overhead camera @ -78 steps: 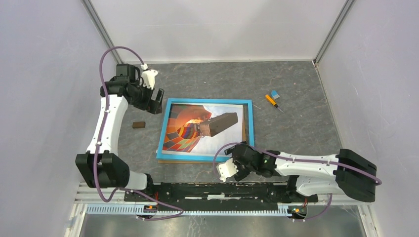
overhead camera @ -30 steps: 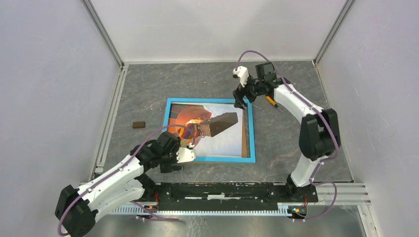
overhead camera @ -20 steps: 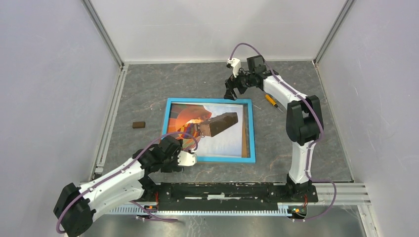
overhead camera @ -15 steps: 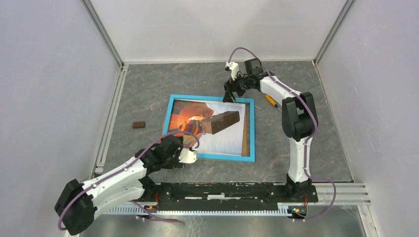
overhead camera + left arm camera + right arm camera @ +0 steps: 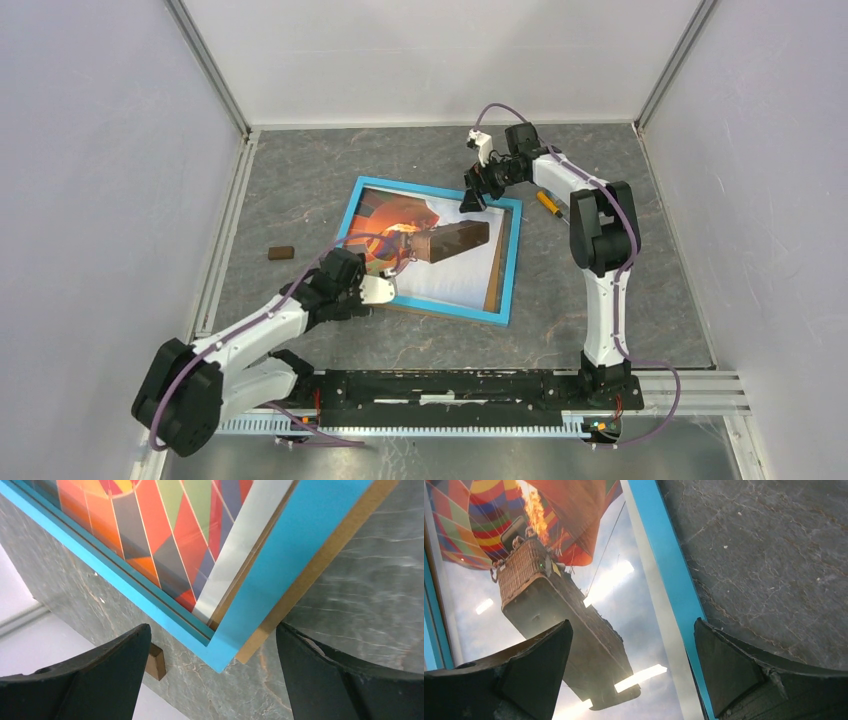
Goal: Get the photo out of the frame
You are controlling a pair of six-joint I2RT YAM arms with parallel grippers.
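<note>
The frame (image 5: 508, 262) with its thin bright-blue border lies face up and skewed on the grey table. The photo (image 5: 452, 278) of an orange balloon and brown basket sits inside it. My left gripper (image 5: 376, 291) is open at the frame's near-left corner. In the left wrist view that blue corner (image 5: 235, 640) lies between the open fingers (image 5: 100, 680), with the brown backing edge (image 5: 305, 600) showing beside it. My right gripper (image 5: 470, 198) is open over the far edge. In the right wrist view its fingers (image 5: 744, 675) straddle the blue border (image 5: 659, 550) and the photo (image 5: 634, 610).
A small brown block (image 5: 281, 253) lies left of the frame, also seen in the left wrist view (image 5: 156, 661). An orange-handled screwdriver (image 5: 548, 205) lies to the right of the frame, by the right arm. Walls enclose the table on three sides.
The frame has turned clockwise and shifted away from the arms. The left gripper has come to its near-left corner; the right gripper has moved to the far edge.
</note>
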